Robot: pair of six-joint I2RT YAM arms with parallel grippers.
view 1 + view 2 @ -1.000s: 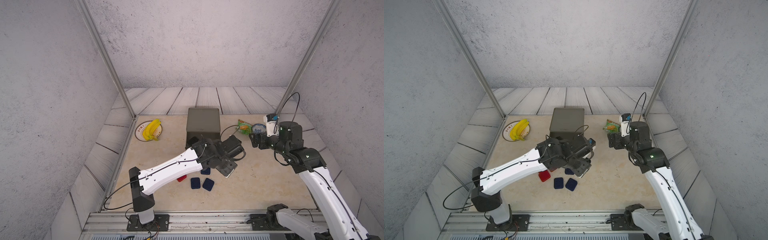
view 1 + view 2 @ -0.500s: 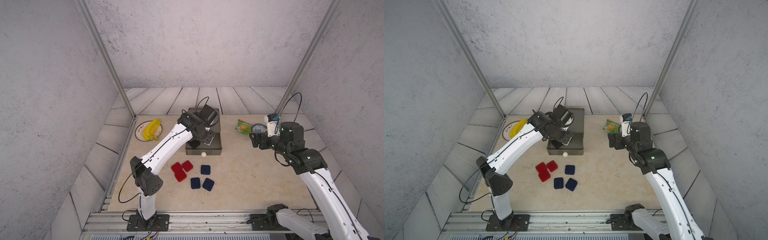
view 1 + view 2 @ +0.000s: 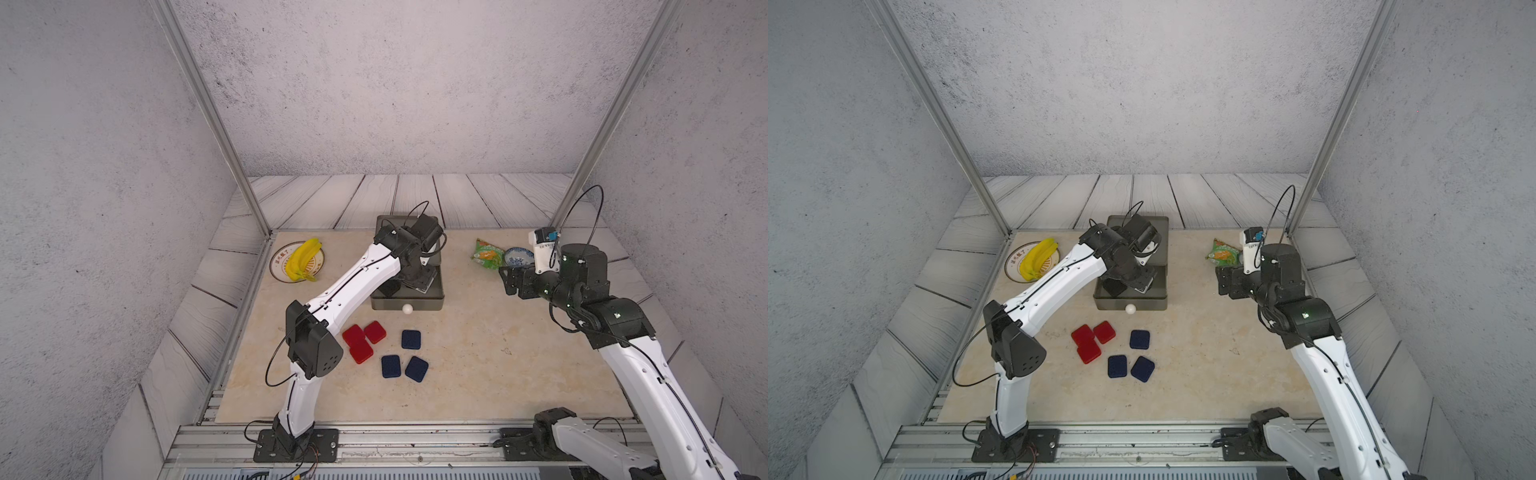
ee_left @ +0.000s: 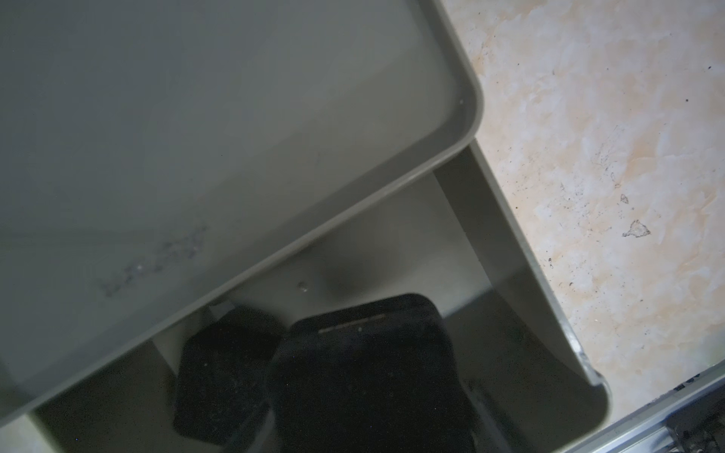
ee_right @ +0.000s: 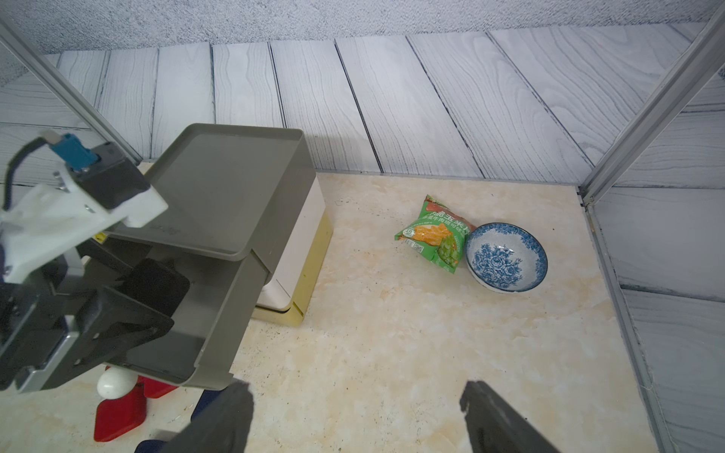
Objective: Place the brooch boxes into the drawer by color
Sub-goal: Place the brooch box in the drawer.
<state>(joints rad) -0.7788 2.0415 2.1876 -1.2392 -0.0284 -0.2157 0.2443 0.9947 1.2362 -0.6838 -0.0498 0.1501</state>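
Note:
The drawer (image 3: 386, 222) stands at the back middle, its grey top tier (image 3: 432, 305) pulled out, white knob (image 3: 407, 308) in front. My left gripper (image 3: 415, 282) reaches down into that tier, shut on a black brooch box (image 4: 365, 372). A second black box (image 4: 223, 364) lies beside it on the tier's floor. Three red boxes (image 3: 360, 352) and three navy boxes (image 3: 411, 339) lie on the table in front of the drawer in both top views. My right gripper (image 5: 355, 408) hovers open and empty, right of the drawer.
A plate (image 3: 276, 270) with bananas (image 3: 305, 259) sits at the back left. A green snack bag (image 5: 431, 235) and a blue-patterned bowl (image 5: 506, 257) lie at the back right, beyond my right gripper. Metal frame posts stand at both back corners.
A second ago my left gripper was low in front of the drawer, by the boxes on the table; it has moved back over the pulled-out grey tier and is still moving. Right arm unmoved.

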